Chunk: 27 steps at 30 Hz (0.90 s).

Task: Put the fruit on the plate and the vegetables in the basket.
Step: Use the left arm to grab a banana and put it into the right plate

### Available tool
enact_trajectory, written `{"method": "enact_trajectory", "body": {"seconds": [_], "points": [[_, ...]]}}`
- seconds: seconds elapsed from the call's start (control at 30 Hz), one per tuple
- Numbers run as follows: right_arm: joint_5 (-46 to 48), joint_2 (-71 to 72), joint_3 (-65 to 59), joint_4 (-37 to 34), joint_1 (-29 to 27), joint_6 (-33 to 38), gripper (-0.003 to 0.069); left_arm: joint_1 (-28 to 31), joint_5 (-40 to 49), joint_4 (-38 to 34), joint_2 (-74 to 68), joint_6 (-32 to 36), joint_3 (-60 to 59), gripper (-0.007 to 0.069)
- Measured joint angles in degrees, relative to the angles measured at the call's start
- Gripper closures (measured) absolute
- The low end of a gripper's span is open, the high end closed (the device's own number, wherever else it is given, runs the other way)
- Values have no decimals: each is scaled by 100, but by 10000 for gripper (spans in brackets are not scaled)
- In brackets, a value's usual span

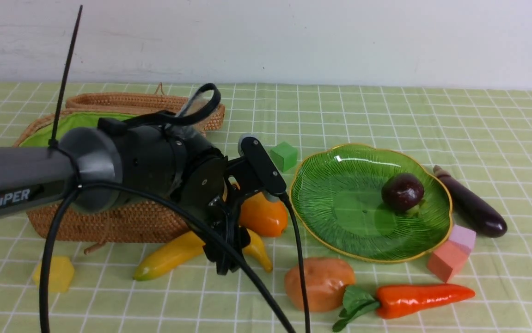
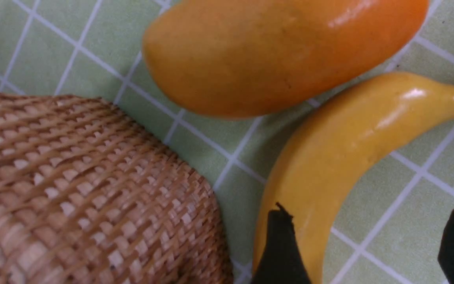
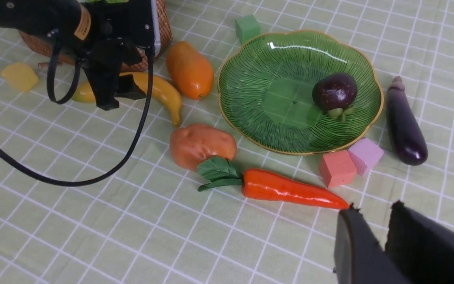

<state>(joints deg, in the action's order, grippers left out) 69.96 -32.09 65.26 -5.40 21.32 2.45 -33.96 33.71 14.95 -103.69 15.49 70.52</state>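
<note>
Well, I see the left gripper (image 3: 118,92) spread astride the banana (image 1: 173,256), lower left of centre in the front view, before the basket (image 1: 122,224); mango (image 1: 263,215) just beside; mangosteen (image 1: 402,192) sits on the plate (image 1: 335,203), right of centre; right gripper (image 3: 376,215) barely parted, empty; potato (image 1: 319,282) and carrot (image 1: 423,298) lie along the bottom.

Tablecloth (image 1: 386,111): pale green, crossed by white grid lines. Plate (image 1: 339,203): green, ribbed, gold-rimmed. Mangosteen (image 1: 402,192): dark purple, green cap. Eggplant (image 1: 473,208): glossy dark purple. Carrot (image 1: 425,298): orange, green leaves. Potato (image 1: 319,282): brown-orange. Mango (image 1: 266,217): orange-yellow. Banana (image 1: 168,259): yellow. Basket (image 1: 122,224): brown weave, lined bright green. Also noted: green block (image 1: 284,156), pink block (image 1: 462,238), salmon block (image 1: 446,261), yellow block (image 1: 54,274).
</note>
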Motion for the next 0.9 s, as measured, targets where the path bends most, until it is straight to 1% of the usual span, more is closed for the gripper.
{"method": "enact_trajectory", "body": {"seconds": [0.1, 0.2, 0.53, 0.67, 0.8, 0.9], "points": [[0, 0, 0, 0, 0, 31, 517, 0, -148, 13, -125, 230, 18, 172], [-6, 0, 0, 0, 0, 35, 517, 0, -233, 146, -272, 248, 61, 190], [0, 0, 0, -159, 0, 41, 517, 0, -429, 465, -687, 248, 105, 194], [21, 0, 0, -159, 0, 41, 517, 0, -278, 444, -740, 248, 105, 210], [33, 0, 0, -176, 0, 60, 517, -5, -15, 398, -740, 248, 105, 272], [33, 0, 0, -175, 0, 83, 517, -5, 103, 365, -740, 248, 105, 279]]}}
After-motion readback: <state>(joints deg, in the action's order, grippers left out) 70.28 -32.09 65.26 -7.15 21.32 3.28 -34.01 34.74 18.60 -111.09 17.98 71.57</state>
